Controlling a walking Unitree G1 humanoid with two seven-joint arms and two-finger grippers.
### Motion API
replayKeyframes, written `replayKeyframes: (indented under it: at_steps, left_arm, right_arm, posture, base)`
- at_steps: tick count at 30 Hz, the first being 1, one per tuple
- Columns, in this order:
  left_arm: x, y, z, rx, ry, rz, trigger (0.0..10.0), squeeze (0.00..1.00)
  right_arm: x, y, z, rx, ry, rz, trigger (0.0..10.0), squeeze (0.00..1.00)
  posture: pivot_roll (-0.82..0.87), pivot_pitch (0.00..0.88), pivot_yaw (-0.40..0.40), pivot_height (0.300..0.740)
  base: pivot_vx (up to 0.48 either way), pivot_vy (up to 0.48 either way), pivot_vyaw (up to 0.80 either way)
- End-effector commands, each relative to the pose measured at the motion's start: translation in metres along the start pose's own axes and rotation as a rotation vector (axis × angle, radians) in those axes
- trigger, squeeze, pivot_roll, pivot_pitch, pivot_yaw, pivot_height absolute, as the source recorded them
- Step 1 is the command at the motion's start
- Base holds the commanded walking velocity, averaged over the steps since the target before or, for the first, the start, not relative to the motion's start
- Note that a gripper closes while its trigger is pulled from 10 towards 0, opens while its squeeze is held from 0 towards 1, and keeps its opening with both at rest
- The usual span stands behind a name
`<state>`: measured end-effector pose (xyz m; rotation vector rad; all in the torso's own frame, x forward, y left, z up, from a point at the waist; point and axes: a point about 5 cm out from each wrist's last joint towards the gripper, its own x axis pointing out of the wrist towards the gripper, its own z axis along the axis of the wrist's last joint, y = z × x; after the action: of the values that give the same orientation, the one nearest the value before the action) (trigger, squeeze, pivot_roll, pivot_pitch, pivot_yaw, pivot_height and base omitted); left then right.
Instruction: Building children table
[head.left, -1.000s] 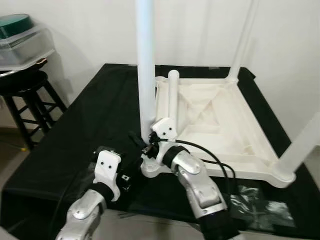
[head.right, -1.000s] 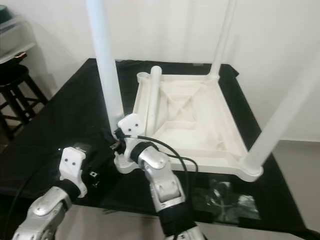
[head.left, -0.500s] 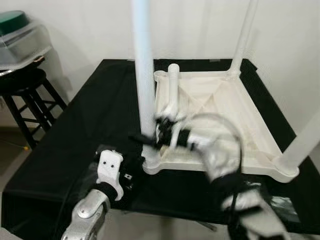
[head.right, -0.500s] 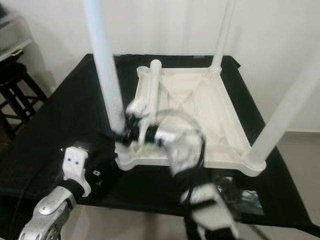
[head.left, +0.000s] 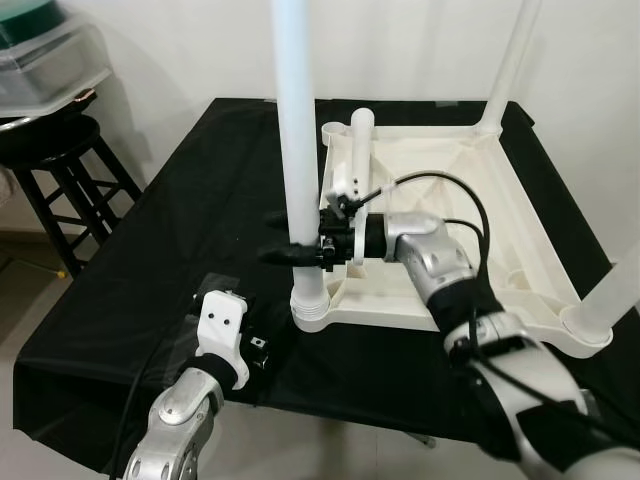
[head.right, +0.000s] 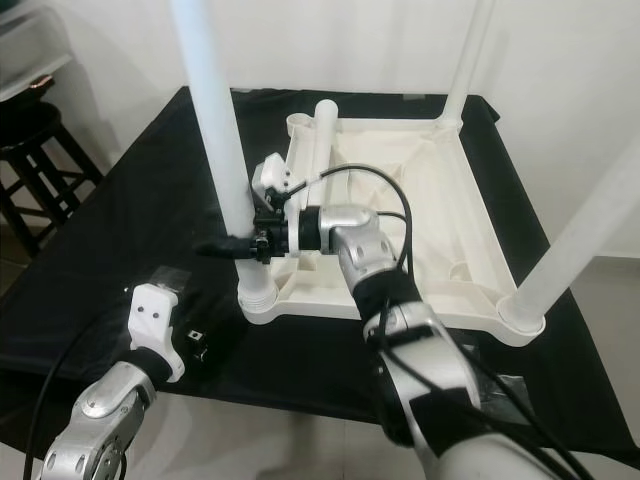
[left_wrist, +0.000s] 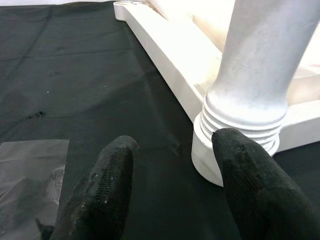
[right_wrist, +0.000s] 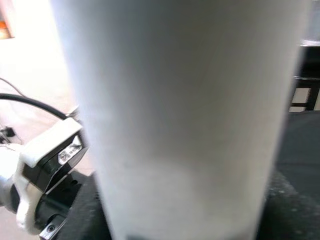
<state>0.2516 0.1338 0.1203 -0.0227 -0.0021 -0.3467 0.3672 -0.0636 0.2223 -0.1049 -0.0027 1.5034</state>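
The white plastic children's table (head.left: 470, 215) is laid upside down on a black-covered worktable (head.left: 180, 230), legs pointing up. The near-left table leg (head.left: 300, 150) is clamped low on its shaft between the black fingers of the right gripper (head.left: 292, 252), one fingertip (head.left: 272, 254) protruding past the leg on the side away from the tabletop. In the right wrist view the leg (right_wrist: 180, 115) is seen right up against the camera, a black finger (right_wrist: 85, 220) pressed on each side. The right arm (head.left: 440, 275) is reached across the underside of the tabletop, forearm roughly level, wrist pointed at the leg. The leg is a smooth white tube with a ribbed threaded collar (left_wrist: 240, 127) seated in the corner socket (head.left: 310, 315). The left gripper (left_wrist: 172, 185) is held low just outside that socket, fingers spread apart and gripping nothing, one finger (left_wrist: 250, 185) nearly against the collar. A loose fourth leg (head.left: 352, 165) is lying inside the tabletop frame. A black stool (head.left: 60, 170) is standing beside the worktable.
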Motion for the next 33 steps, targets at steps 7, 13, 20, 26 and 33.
replayKeyframes:
  at_steps: [7,13,20,26,33]
  left_arm:
    - [-0.003,0.001,-0.006,-0.024,0.018,0.002,10.0,0.0]
    - [-0.004,0.0,-0.005,-0.024,0.015,0.003,10.0,0.0]
    - [-0.006,0.004,-0.003,-0.025,0.012,0.008,10.0,0.0]
    - [-0.005,0.004,-0.003,-0.027,0.01,0.013,10.0,0.0]
    - [-0.004,0.004,-0.003,-0.042,0.008,0.015,10.0,0.0]
  right_arm:
    - [-0.008,-0.001,-0.009,0.007,-0.018,-0.024,0.0,0.0]
    - [-0.019,0.003,-0.028,-0.004,0.004,-0.172,0.0,0.0]
    - [0.0,0.044,-0.089,0.216,0.066,-0.862,0.0,0.0]
    - [0.013,0.053,-0.09,0.144,0.116,-0.841,0.0,0.0]
    - [0.016,0.048,-0.063,0.159,0.031,-0.772,10.0,1.0]
  posture:
    - [0.04,0.062,0.022,0.74]
    - [0.03,0.073,0.016,0.74]
    - [0.01,0.107,0.037,0.74]
    - [0.0,0.084,0.035,0.74]
    - [0.0,0.081,0.03,0.74]
  base:
    - [0.0,0.0,0.0]
    - [0.0,0.0,0.0]
    - [0.0,0.0,0.0]
    - [0.0,0.0,0.0]
    - [0.0,0.0,0.0]
